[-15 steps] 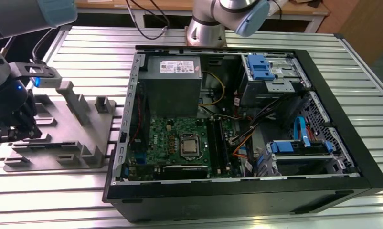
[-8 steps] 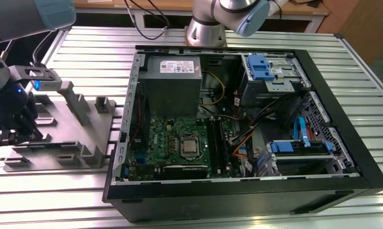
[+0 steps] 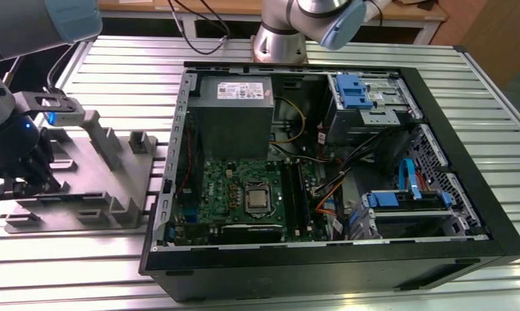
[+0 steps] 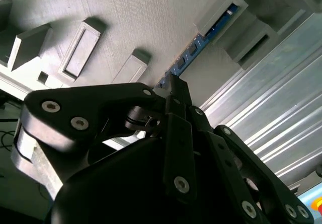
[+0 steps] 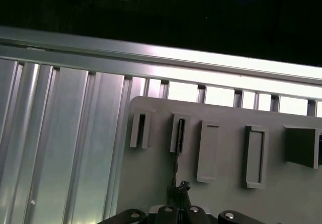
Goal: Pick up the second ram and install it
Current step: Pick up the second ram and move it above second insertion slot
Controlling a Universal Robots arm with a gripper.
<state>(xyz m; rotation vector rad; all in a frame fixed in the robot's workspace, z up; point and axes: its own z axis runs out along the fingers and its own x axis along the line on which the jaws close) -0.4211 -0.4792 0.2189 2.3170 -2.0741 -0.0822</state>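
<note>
Exterior view's left: black linkage gripper (image 4: 173, 83) low over a grey slotted holder plate (image 3: 113, 194) on the ribbed aluminium table (image 3: 329, 55) | jaws drawn narrow, pinching the long, narrow blue circuit-board ram stick (image 4: 201, 42) | stick stands on edge in the plate's slots, outside the open black computer case (image 3: 467, 214).

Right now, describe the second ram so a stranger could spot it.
At the exterior view's left, beside the open computer case, lies a grey fixture plate. On it, by the gripper, the second ram stands on edge between grey holders: a thin blue strip with dark chips among grey blocks.
</note>
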